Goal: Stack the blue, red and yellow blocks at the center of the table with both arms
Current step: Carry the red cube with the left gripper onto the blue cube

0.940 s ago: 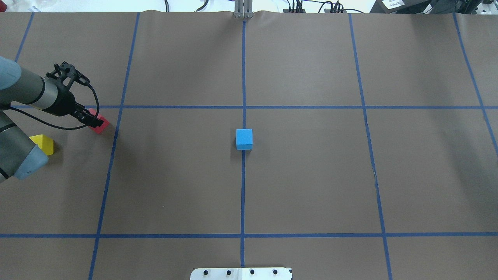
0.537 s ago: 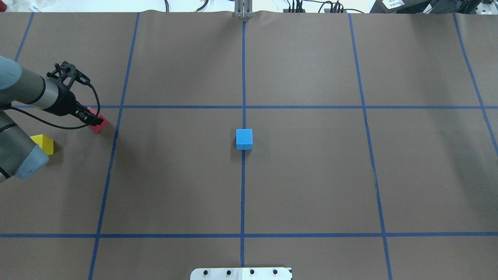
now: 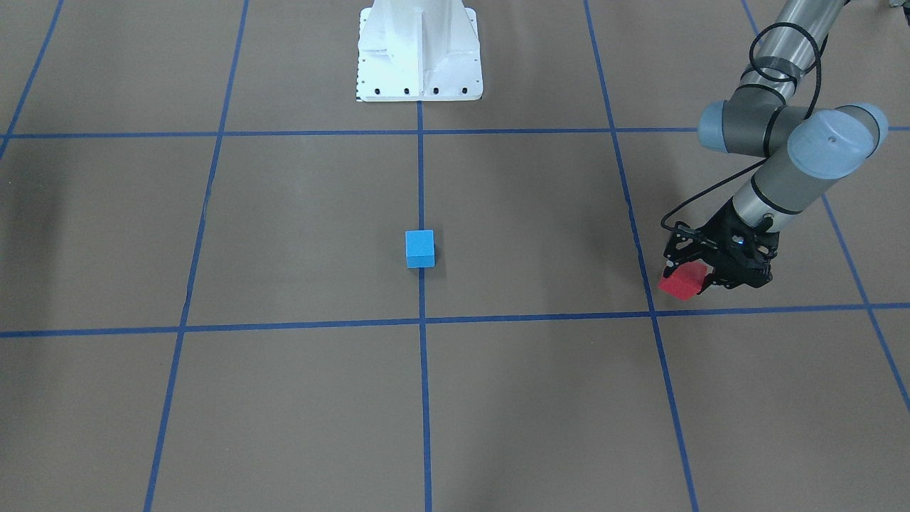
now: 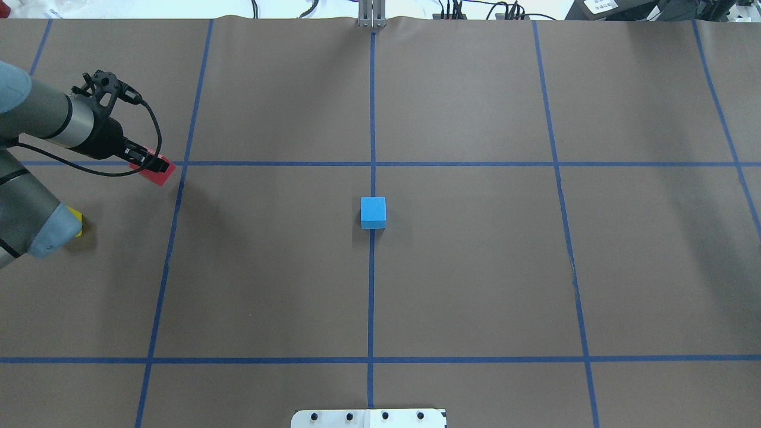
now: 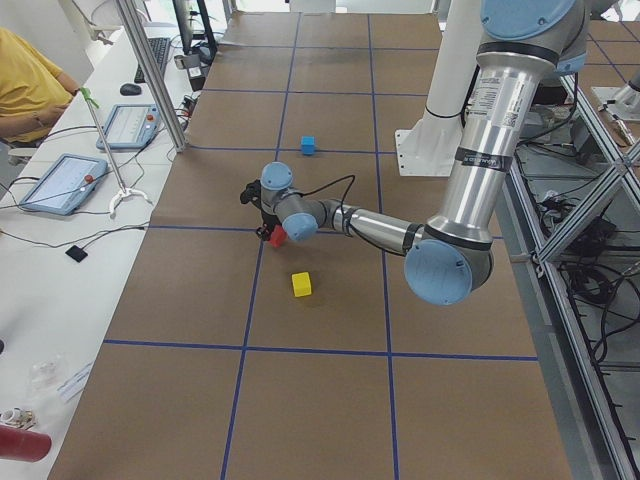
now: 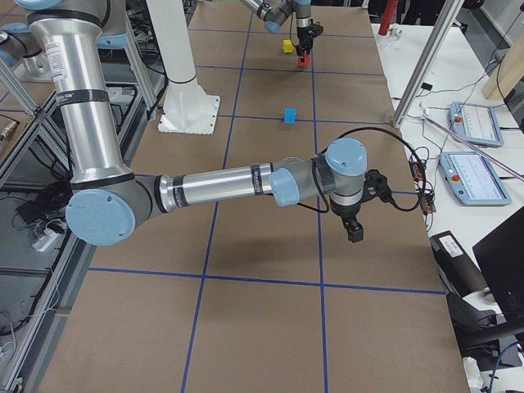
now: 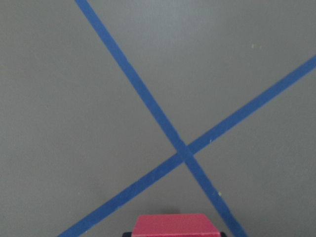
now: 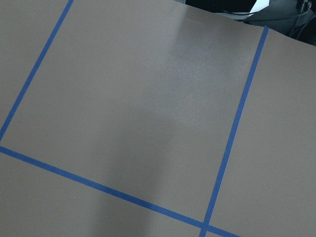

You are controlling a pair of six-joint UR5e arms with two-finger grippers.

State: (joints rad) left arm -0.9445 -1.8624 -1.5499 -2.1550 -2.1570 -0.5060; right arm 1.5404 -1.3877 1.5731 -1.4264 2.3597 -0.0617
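Note:
The blue block (image 4: 373,212) sits on the center line of the table, also in the front view (image 3: 419,248). My left gripper (image 4: 151,164) is shut on the red block (image 4: 157,169) and holds it a little above the table at the far left (image 3: 681,284); the left wrist view shows the red block's top (image 7: 177,224) over a tape crossing. The yellow block (image 5: 301,284) lies to its left and nearer my base, mostly hidden by my elbow in the overhead view (image 4: 76,222). My right gripper (image 6: 354,229) shows only in the exterior right view; I cannot tell whether it is open or shut.
The robot's white base (image 3: 419,50) stands at the table's near edge. Blue tape lines (image 4: 371,297) grid the brown table. Tablets (image 5: 60,180) and a seated person (image 5: 30,85) are on the operators' side beyond the table.
My left gripper has risen with the red block and shifted toward the far side and slightly right. My left elbow now covers most of the yellow block.

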